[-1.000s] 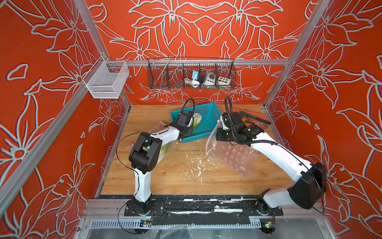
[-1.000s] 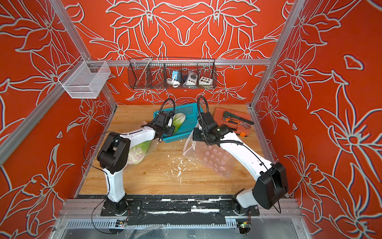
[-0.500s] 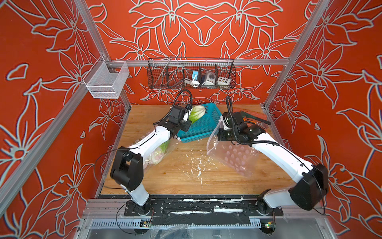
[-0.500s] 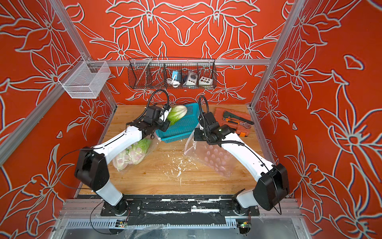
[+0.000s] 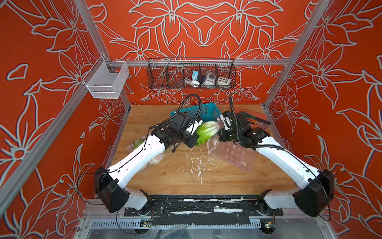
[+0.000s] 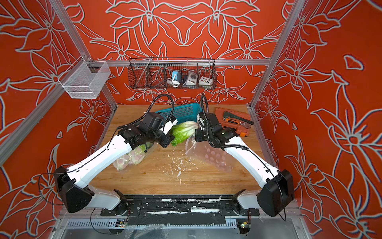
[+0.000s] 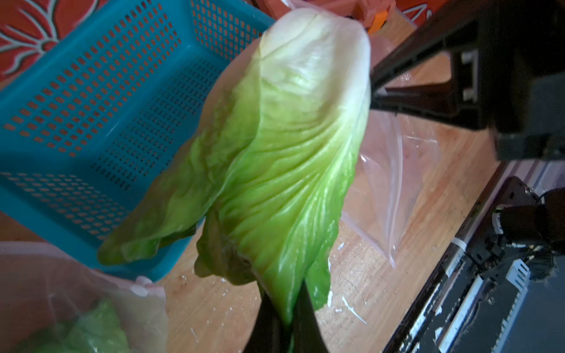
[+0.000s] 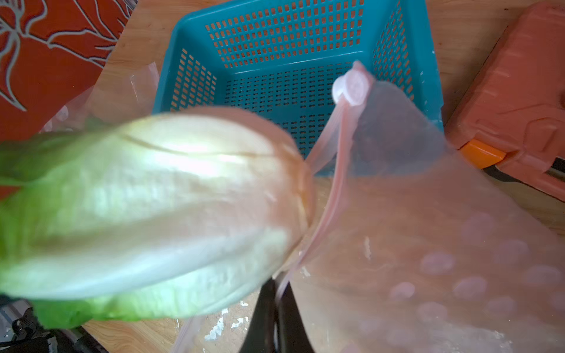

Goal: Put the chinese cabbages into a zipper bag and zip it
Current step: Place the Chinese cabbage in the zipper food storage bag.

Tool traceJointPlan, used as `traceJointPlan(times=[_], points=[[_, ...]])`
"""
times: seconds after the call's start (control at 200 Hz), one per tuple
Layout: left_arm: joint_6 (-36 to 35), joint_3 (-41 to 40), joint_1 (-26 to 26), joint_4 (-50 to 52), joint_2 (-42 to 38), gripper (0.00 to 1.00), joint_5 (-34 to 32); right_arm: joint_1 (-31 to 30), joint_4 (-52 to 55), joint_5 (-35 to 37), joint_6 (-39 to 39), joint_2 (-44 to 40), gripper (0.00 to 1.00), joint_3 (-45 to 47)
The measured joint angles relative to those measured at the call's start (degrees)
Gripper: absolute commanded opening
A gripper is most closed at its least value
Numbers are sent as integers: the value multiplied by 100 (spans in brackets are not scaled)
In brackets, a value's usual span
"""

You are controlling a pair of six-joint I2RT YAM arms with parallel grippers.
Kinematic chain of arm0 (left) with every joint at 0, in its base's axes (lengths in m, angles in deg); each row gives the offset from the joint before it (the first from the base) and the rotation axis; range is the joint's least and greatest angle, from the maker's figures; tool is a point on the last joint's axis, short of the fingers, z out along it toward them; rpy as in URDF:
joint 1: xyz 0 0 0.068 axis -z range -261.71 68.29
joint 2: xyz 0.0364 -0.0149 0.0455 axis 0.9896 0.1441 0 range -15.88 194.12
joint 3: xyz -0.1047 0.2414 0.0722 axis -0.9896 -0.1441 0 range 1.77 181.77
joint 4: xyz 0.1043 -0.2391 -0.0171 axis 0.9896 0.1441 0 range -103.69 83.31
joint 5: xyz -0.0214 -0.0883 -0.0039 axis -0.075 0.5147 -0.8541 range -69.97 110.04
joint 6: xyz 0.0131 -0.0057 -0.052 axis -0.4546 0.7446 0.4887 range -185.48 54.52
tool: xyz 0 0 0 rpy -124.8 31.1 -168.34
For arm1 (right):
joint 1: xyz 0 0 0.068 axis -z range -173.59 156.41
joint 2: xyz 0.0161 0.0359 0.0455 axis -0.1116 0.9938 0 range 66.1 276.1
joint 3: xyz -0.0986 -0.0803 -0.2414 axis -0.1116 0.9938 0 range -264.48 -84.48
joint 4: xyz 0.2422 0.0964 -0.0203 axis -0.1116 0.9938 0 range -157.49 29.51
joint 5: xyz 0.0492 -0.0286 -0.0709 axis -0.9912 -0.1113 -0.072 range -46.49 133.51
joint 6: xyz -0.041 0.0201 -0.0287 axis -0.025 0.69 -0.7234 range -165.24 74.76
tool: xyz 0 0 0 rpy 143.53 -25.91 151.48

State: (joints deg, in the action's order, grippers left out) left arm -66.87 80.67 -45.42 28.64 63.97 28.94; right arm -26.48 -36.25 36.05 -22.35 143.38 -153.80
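The chinese cabbage (image 5: 207,131) (image 6: 184,131) is held clear of the desk (image 5: 186,175), between the teal basket (image 5: 206,109) and the zipper bag (image 5: 231,154); its white base points toward the bag and its green leaves toward the left arm. The left hand (image 7: 286,321) is clamped on the tip of the green leaves, fingers nearly together. In the right wrist view the white base (image 8: 146,207) lies at the bag's open rim; whether it has entered cannot be told. The right hand (image 8: 275,305) is pinched tight on one edge of that rim, holding the mouth raised; the bag's lower part rests on the desk; its pink slider (image 8: 351,85) sits at the far end of the rim. A second zipper bag (image 6: 132,158) lies on the desk under the left arm; green leaves and pale ribs show through it. An orange tool case (image 6: 231,124) lies shut beside the right arm, with hand tools on it. A wire rack (image 5: 191,74) on the back wall holds small devices in its right-hand compartments; a white mesh basket (image 5: 105,82) hangs on the side rail.
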Motion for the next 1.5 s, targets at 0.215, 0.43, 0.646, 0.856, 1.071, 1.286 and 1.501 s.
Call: traceJointPlan(times=[0.215,0.43,0.646,0.856,1.071,1.286,1.501], points=[[122,-81,31,448,-323,0,46,-2,-42,17,-50,0,0,0],[92,-92,251,570,-227,0,122,-203,-35,133,-363,-17,0,-4],[20,-92,282,586,-68,0,131,-518,-35,-37,-741,-22,0,-70],[83,-90,275,284,94,0,153,-538,-144,-551,-688,-31,0,-72],[238,94,229,7,271,0,739,-531,-341,-975,-505,-33,0,-74],[-195,199,251,13,315,1,1147,-328,-343,-1849,-562,-55,0,-133],[-1043,-85,262,61,-313,1,927,-33,-184,-2719,-726,-57,0,-396]])
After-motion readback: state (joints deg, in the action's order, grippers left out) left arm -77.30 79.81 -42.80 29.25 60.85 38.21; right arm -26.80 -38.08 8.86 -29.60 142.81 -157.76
